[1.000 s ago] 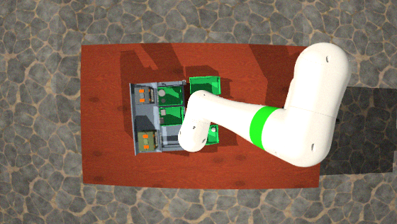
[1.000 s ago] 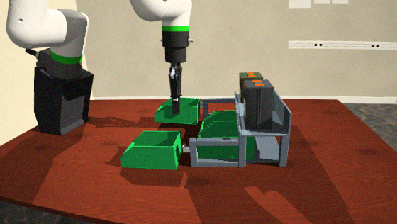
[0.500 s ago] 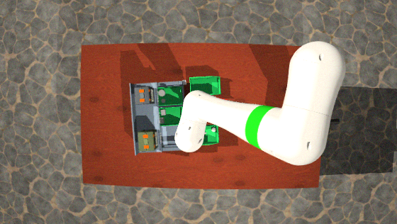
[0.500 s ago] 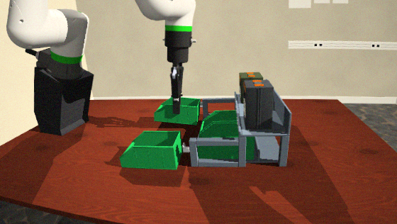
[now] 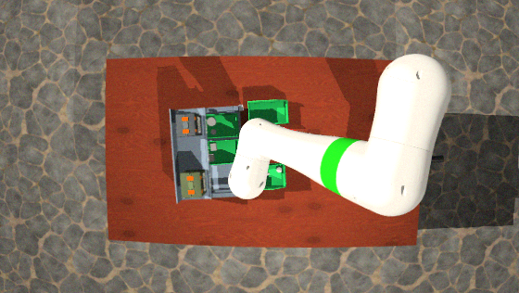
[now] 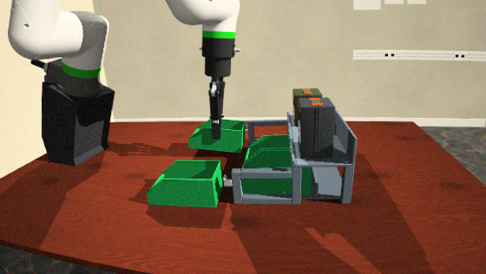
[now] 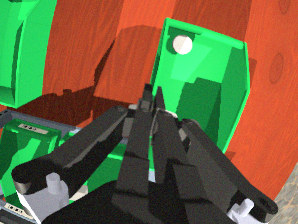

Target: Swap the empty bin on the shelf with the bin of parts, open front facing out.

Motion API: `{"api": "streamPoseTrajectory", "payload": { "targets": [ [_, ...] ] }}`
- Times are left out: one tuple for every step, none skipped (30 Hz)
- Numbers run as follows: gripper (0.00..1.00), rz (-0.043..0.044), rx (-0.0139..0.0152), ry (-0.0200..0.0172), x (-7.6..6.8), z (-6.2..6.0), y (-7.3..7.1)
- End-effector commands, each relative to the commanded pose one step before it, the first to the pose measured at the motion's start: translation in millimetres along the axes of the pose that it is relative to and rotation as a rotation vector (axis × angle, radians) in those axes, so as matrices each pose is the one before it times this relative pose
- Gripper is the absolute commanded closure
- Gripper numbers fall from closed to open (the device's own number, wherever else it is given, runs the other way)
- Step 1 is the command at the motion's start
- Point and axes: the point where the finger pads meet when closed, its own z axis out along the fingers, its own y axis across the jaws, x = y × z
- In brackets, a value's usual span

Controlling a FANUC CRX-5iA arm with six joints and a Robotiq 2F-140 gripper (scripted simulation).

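Observation:
The green bin with the parts (image 5: 276, 184) (image 6: 217, 146) (image 7: 210, 100) stands on the table in front of the shelf's free slot (image 5: 221, 184). A white round part (image 5: 279, 170) (image 7: 181, 44) lies inside it. My gripper (image 6: 215, 131) (image 7: 150, 95) points straight down into this bin and its fingers are shut on the bin's thin wall. In the top view the arm's wrist hides the gripper. The empty green bin (image 5: 268, 111) (image 6: 184, 188) stands upright on the table, off to one side of the shelf's front.
The grey shelf (image 5: 187, 150) (image 6: 347, 143) holds two other green bins (image 5: 222, 125) (image 5: 222, 150) (image 6: 269, 152) in its low row, each with a part. Dark boxes (image 6: 317, 126) (image 5: 187, 125) stand on its upper board. The robot's base (image 6: 74, 121) is at the table's far end.

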Motion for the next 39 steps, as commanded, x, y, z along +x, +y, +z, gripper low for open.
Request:
{"api": "streamPoseTrajectory", "payload": {
  "targets": [
    [0.9, 0.00025, 0.0001, -0.00134, -0.94, -0.57, -0.07],
    [0.9, 0.0, 0.0, 0.0, -0.19, -0.02, 0.0],
    [0.9, 0.0, 0.0, 0.0, -0.21, -0.02, 0.0],
    [0.9, 0.0, 0.0, 0.0, -0.23, -0.02, 0.0],
    [0.9, 0.0, 0.0, 0.0, -0.26, -0.03, 0.0],
    [0.9, 0.0, 0.0, 0.0, 0.0, 0.0, 0.0],
    [0.9, 0.0, 0.0, 0.0, 0.0, 0.0, 0.0],
    [0.9, 0.0, 0.0, 0.0, -0.28, -0.03, 0.0],
    [0.9, 0.0, 0.0, 0.0, -0.31, -0.03, 0.0],
    [0.9, 0.0, 0.0, 0.0, -0.33, -0.03, 0.0],
    [0.9, 0.0, 0.0, 0.0, -0.36, -0.04, 0.0],
    [0.9, 0.0, 0.0, 0.0, -0.38, -0.04, 0.0],
    [0.9, 0.0, 0.0, 0.0, -0.41, -0.04, 0.0],
    [0.9, 0.0, 0.0, 0.0, -0.43, -0.04, 0.0],
    [0.9, 0.0, 0.0, 0.0, -0.46, -0.05, 0.0],
    [0.9, 0.0, 0.0, 0.0, -0.49, -0.05, 0.0],
    [0.9, 0.0, 0.0, 0.0, -0.52, -0.05, 0.0],
    [0.9, 0.0, 0.0, 0.0, -0.54, -0.06, 0.0],
    [0.9, 0.0, 0.0, 0.0, -0.57, -0.06, 0.0],
    [0.9, 0.0, 0.0, 0.0, -0.6, -0.06, 0.0],
    [0.9, 0.0, 0.0, 0.0, -0.62, -0.06, 0.0],
    [0.9, 0.0, 0.0, 0.0, -0.65, -0.07, 0.0],
    [0.9, 0.0, 0.0, 0.0, 0.0, 0.0, 0.0],
    [0.9, 0.0, 0.0, 0.0, 0.0, 0.0, 0.0],
    [0.9, 0.0, 0.0, 0.0, -0.68, -0.07, 0.0],
    [0.9, 0.0, 0.0, 0.0, -0.7, -0.07, 0.0],
    [0.9, 0.0, 0.0, 0.0, -0.73, -0.08, 0.0],
    [0.9, 0.0, 0.0, 0.0, -0.76, -0.08, 0.0],
    [0.9, 0.0, 0.0, 0.0, -0.78, -0.08, 0.0],
    [0.9, 0.0, 0.0, 0.0, -0.81, -0.08, 0.0],
    [0.9, 0.0, 0.0, 0.0, -0.83, -0.08, 0.0],
    [0.9, 0.0, 0.0, 0.0, -0.86, -0.09, 0.0],
    [0.9, 0.0, 0.0, 0.0, -0.88, -0.09, 0.0],
    [0.9, 0.0, 0.0, 0.0, -0.9, -0.09, 0.0],
    [0.9, 0.0, 0.0, 0.0, -0.93, -0.1, 0.0],
    [0.9, 0.0, 0.0, 0.0, -0.95, -0.1, 0.0],
    [0.9, 0.0, 0.0, 0.0, -0.97, -0.1, 0.0],
    [0.9, 0.0, 0.0, 0.0, -0.99, -0.1, 0.0],
    [0.9, 0.0, 0.0, 0.0, -1.01, -0.11, 0.0]
  ]
}}
